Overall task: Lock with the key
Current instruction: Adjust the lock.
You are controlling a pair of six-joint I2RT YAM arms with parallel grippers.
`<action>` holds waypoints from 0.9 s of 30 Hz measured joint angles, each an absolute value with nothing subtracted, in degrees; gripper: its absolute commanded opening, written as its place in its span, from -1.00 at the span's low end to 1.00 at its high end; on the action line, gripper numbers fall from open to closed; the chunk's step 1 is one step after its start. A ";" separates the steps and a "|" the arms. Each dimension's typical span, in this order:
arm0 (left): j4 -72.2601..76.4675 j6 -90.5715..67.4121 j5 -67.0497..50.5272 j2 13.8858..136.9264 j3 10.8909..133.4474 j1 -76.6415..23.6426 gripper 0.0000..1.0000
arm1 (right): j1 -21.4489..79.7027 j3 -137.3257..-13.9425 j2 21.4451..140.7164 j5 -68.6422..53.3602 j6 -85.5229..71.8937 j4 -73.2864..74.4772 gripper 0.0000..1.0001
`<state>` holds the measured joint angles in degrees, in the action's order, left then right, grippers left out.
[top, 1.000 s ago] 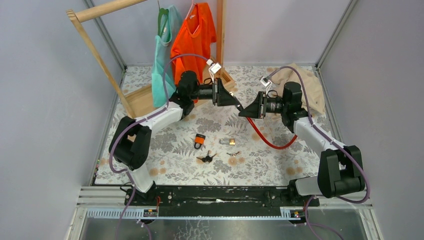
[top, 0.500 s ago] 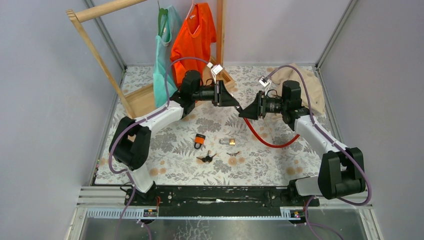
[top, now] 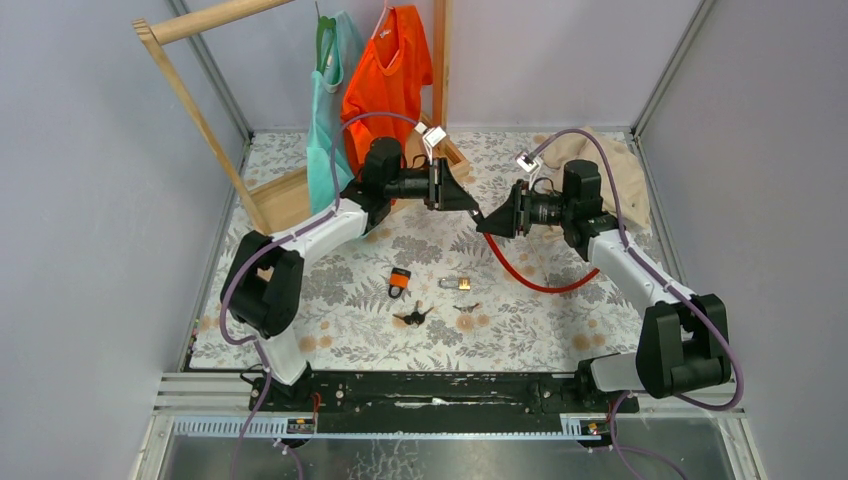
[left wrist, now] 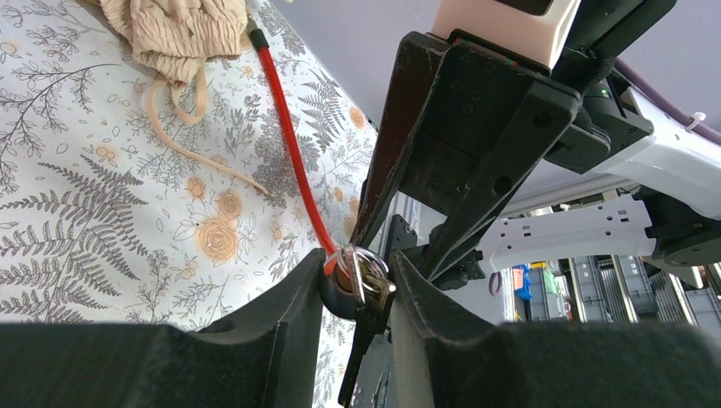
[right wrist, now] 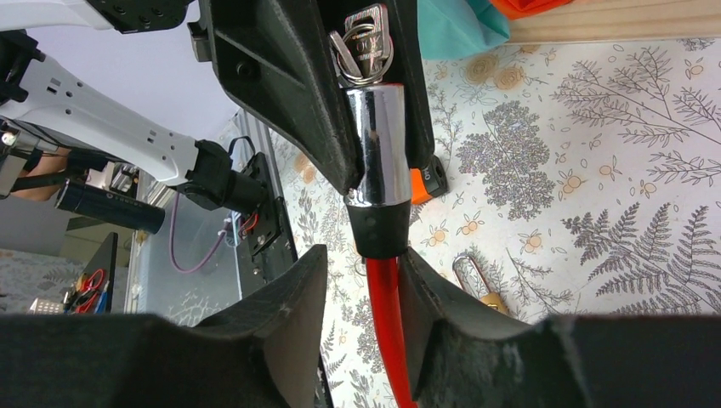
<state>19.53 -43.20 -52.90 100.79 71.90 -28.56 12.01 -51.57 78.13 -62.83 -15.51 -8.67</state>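
floral cloth (top: 340, 300) w/ keys (top: 413, 317), grey walls (top: 90, 200)

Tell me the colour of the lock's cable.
Red cable, seen best in the right wrist view.

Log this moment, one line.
left gripper: shut on lock cylinder | right gripper: open around red cable | keys: at cylinder end

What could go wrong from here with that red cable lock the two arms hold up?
Only the left gripper clamps the lock barrel; the right gripper sits loose around the red cable, so the cable may slip or sag. The keys sit right inside the left gripper's grip, so turning one looks cramped and could knock the barrel free.
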 measured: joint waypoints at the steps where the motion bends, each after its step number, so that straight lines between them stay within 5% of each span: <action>1: 19.51 -43.24 -53.06 100.97 72.16 -28.56 -1.00 | 12.10 -51.57 78.22 -62.57 -15.44 -8.73 -0.21; 27: 16.93 -43.16 -53.89 103.68 74.13 -29.41 -1.00 | 14.06 -53.93 81.65 -59.22 -11.70 -10.11 -0.01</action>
<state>16.93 -43.16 -53.89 103.68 74.13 -29.41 14.06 -53.93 81.65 -59.22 -11.70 -10.11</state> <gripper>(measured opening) 0.371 0.481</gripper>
